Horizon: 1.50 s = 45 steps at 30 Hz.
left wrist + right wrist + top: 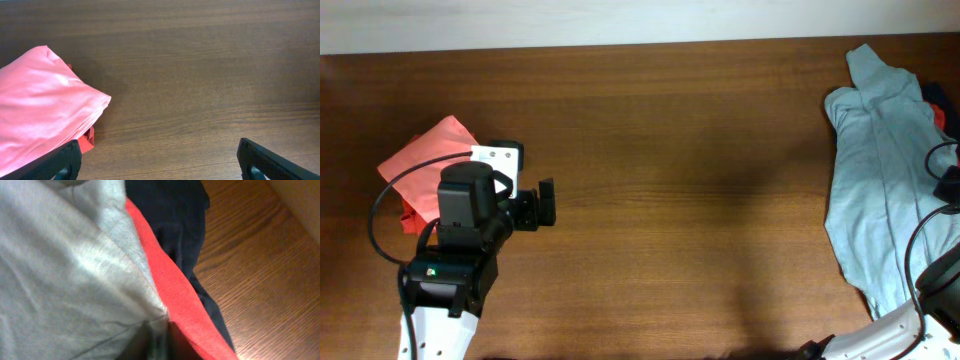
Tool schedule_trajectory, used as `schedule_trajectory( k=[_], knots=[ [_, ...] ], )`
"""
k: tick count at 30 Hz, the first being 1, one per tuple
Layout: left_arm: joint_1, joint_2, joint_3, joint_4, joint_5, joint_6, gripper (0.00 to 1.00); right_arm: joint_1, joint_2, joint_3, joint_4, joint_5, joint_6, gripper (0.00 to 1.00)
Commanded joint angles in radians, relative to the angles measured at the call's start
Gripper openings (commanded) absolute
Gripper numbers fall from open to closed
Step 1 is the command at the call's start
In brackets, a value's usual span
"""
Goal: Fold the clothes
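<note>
Right gripper [157,342] looks pinched down on the edge of the grey-blue shirt [880,170], with the fabric puckering right at its tips. The shirt spreads off to its left, long axis running straight ahead of it. Left gripper [160,160] is wide open, empty and well apart, so this one's the right arm's job imo.
</note>
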Motion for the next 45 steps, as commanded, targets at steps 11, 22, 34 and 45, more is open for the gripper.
schedule_trajectory(
  k=[11, 22, 34, 45],
  knots=[
    [0.006, 0.004, 0.021, 0.002, 0.015, -0.012, 0.99, 0.363, -0.303, 0.016, -0.219, -0.077, 0.078, 0.04],
    [0.006, 0.004, 0.02, -0.006, 0.015, -0.012, 0.99, 1.235, -0.293, 0.015, -0.239, -0.05, 0.318, 0.06],
    [0.006, 0.014, 0.019, -0.016, 0.042, -0.013, 0.99, 1.31, -0.347, 0.183, -0.431, 0.265, 0.34, 0.92],
    [-0.069, 0.433, 0.019, 0.142, 0.327, -0.068, 0.99, 0.983, -0.483, 0.24, -0.863, 0.258, 0.338, 0.99]
  ],
)
